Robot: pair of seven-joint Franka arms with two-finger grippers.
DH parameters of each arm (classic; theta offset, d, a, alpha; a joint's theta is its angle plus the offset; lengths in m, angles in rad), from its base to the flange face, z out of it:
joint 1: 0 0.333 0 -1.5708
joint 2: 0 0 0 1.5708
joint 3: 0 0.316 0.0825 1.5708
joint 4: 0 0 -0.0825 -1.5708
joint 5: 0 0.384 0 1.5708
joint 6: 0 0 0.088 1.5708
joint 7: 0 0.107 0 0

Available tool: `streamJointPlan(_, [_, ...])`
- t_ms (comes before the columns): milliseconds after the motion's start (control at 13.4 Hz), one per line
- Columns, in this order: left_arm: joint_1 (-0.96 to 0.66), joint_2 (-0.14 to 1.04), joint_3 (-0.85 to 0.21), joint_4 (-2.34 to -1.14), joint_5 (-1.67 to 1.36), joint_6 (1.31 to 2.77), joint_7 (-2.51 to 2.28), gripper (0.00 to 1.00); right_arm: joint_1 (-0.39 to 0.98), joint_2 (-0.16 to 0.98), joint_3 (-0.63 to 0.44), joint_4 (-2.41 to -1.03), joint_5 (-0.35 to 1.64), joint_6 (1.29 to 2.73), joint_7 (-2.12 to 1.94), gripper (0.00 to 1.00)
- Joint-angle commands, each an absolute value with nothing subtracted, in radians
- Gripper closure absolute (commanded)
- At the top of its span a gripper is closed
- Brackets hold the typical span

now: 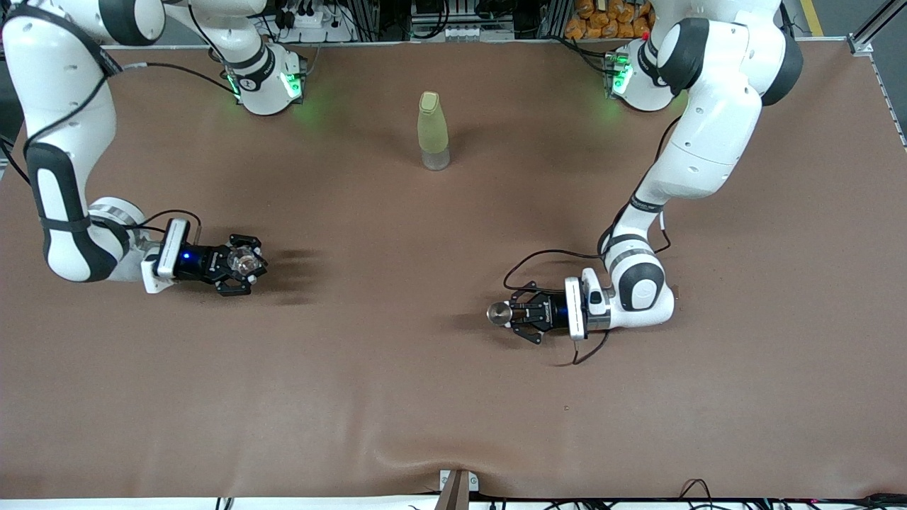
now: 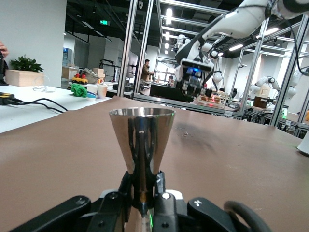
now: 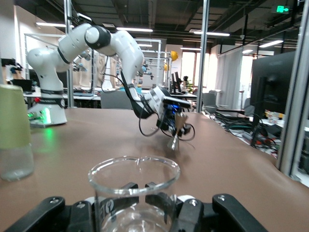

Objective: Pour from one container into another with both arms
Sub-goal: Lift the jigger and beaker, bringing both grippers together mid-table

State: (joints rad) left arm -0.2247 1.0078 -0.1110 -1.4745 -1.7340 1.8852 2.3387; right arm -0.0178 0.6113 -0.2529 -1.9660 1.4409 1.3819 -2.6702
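Brown matting covers the table (image 1: 453, 397), the largest thing here, with both white Franka arms reaching across it from their bases; small dark lettering on each arm's wrist band is too small to read. Next in size, a pale yellow-green bottle (image 1: 433, 131) with a clear bottom stands upright and alone between the two bases, farther from the front camera than either gripper, and carries no legible label. Toward the right arm's end of the table, the right gripper (image 1: 244, 264) lies level well above the mat, clenched on a clear glass beaker (image 1: 244, 263) held upright with its mouth open upward. Toward the left arm's end, the left gripper (image 1: 511, 314) is likewise level but lower, clenched on the narrow waist of a shiny metal jigger (image 1: 499, 314), upright, its cone flaring upward. Beaker and jigger are well apart.
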Motion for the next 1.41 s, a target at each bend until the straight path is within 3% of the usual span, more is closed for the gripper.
streamJointPlan(0, [-0.281,0.98,-0.1,-1.496,-1.766,1.951,2.345,1.0,0.009,0.487,-0.259,-2.063,1.424,1.387,-2.606,1.0])
streamJointPlan(521, [-0.465,0.988,-0.1,-1.476,-2.057,2.057,2.496,1.0,0.073,0.309,-0.261,-2.164,1.43,1.394,-2.421,1.0])
streamJointPlan(819, [-0.547,0.988,-0.095,-1.456,-2.056,2.196,2.5,1.0,0.132,0.269,-0.261,-2.201,1.471,1.407,-2.379,1.0])
streamJointPlan(1340, [-0.592,0.993,-0.097,-1.443,-2.083,2.203,2.528,1.0,0.276,0.238,-0.259,-2.243,1.623,1.521,-2.372,1.0])
